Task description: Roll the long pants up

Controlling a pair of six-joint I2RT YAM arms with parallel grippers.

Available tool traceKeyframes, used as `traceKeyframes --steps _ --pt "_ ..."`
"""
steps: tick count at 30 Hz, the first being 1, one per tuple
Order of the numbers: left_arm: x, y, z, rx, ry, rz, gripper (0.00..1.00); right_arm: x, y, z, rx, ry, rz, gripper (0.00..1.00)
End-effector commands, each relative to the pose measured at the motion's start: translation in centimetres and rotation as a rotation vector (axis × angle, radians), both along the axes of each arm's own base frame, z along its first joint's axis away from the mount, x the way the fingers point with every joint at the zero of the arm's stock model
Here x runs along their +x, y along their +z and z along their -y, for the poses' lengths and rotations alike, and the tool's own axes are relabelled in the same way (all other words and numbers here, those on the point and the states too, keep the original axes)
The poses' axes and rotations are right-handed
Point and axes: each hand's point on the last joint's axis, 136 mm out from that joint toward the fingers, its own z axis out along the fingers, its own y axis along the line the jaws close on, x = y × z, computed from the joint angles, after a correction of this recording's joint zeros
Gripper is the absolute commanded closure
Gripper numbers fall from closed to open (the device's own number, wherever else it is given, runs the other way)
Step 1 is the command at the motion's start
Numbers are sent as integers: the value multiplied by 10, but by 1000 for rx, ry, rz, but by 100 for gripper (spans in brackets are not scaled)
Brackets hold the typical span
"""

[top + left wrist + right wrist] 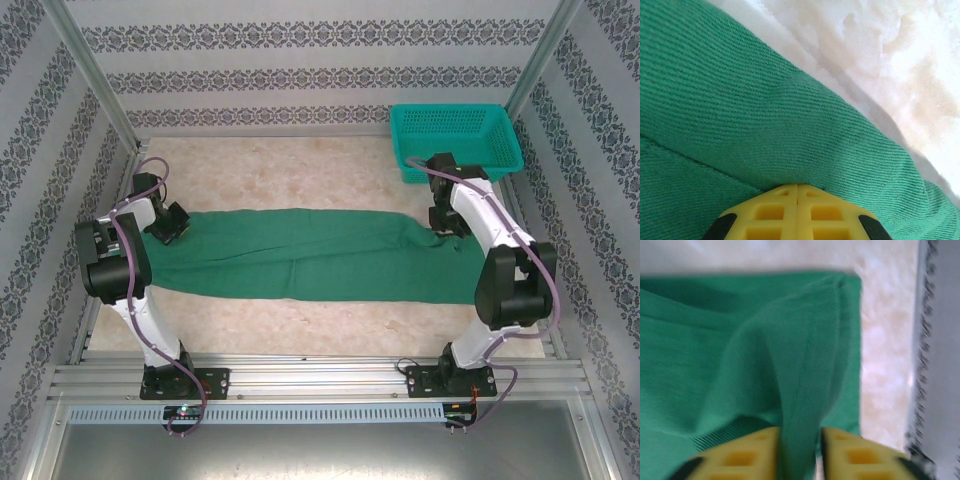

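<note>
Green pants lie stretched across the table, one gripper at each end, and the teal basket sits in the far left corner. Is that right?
No: the teal basket sits in the far right corner, as the top external view shows. The rest holds: the long pants lie stretched across the table, the left gripper at one end and the right gripper at the other.

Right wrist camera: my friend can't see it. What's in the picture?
A raised fold of the long pants, green cloth, stands between the two yellow fingers of the right gripper. The cloth ends at a straight edge on the right, with pale table beyond it. The picture is blurry.
</note>
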Motion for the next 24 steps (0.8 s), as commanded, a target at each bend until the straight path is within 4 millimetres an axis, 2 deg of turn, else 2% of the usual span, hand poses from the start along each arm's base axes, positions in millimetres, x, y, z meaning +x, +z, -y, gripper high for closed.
traceKeyframes --steps 1,2,6,10,14,17,24 --pt "-2 -7 3 1 -20 -29 99 -30 21 38 -135 -91 -82 24" --pt "-3 -8 3 1 -21 -31 99 -28 24 41 -114 -117 -44 19" --pt "-3 -10 2 4 -20 -36 99 -22 24 41 45 -213 79 20" --pt "-2 -14 3 -4 -23 -42 99 -22 -14 42 242 -396 97 24" --pt "-3 -20 3 -10 -23 -52 99 -10 -56 44 393 -530 118 30" --pt "-4 -22 4 -10 -26 -55 99 3 -71 49 410 -552 126 33" --pt "-5 -22 4 -9 -31 -53 100 28 -83 54 425 -570 162 35"
